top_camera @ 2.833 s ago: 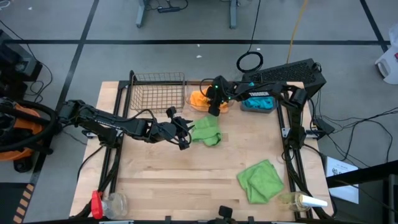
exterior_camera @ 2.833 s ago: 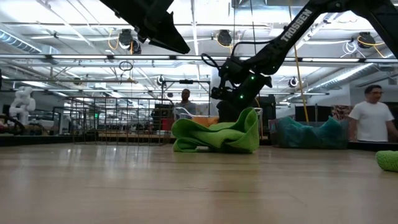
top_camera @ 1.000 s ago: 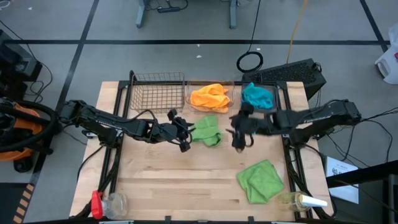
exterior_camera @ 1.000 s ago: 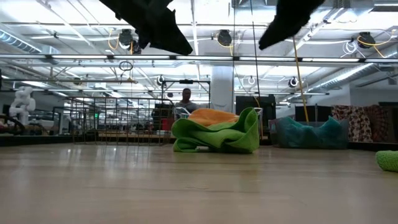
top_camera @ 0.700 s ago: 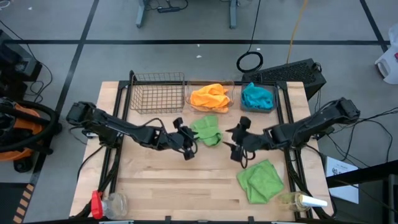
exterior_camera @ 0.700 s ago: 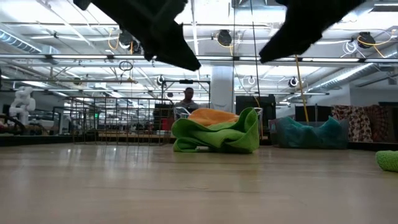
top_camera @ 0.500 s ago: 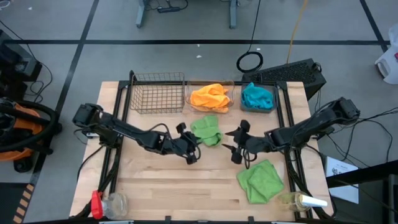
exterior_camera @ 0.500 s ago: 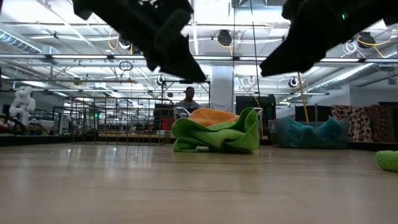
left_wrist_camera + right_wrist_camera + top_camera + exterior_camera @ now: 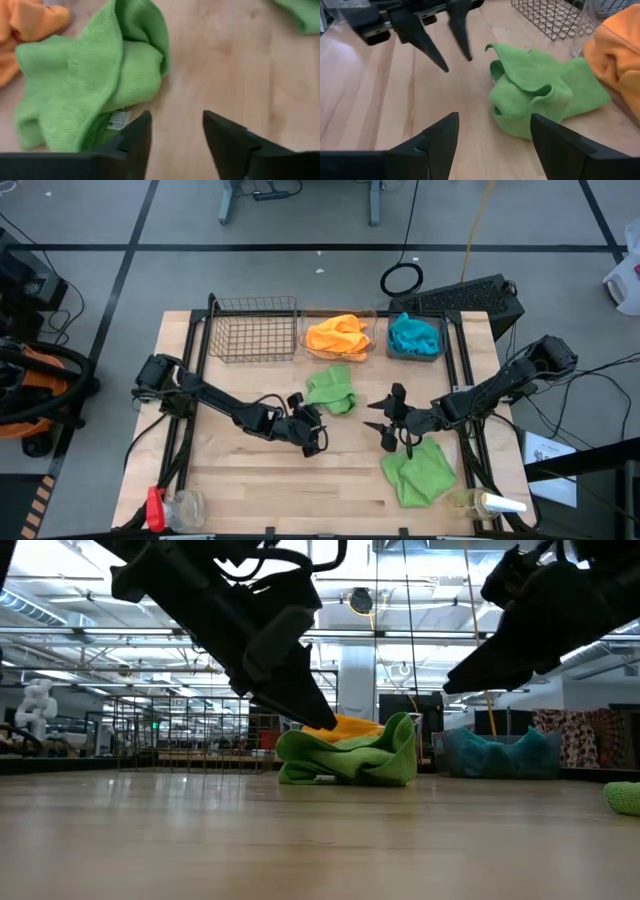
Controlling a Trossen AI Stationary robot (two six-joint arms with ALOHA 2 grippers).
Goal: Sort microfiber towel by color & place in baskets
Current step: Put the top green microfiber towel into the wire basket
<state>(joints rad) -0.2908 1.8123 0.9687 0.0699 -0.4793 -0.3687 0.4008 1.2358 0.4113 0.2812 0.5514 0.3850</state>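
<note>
A crumpled green towel (image 9: 332, 388) lies on the wooden table, just in front of the clear tub (image 9: 366, 352) that holds an orange towel (image 9: 340, 337). A dark wire basket (image 9: 255, 330) stands left of the tub. To its right, a dark tub (image 9: 432, 355) holds a teal towel (image 9: 415, 335). My left gripper (image 9: 316, 430) hangs open, near and slightly left of the crumpled towel (image 9: 90, 85). My right gripper (image 9: 383, 412) hangs open to that towel's right (image 9: 540, 95). Neither gripper has anything between its fingers.
A second green towel (image 9: 418, 470) lies flat near the table's right front corner, just beside my right gripper. A bottle (image 9: 485, 502) lies at the near right corner and a red-capped jar (image 9: 170, 508) at the near left. Bare wood (image 9: 260, 480) fills the near left.
My left gripper has sunk toward the table, and my right gripper has risen. My left gripper has moved toward the near edge and a little to the right, ending below the crumpled green towel. My right gripper has moved toward the near edge, closer to the flat green towel. The green towels have not moved.
</note>
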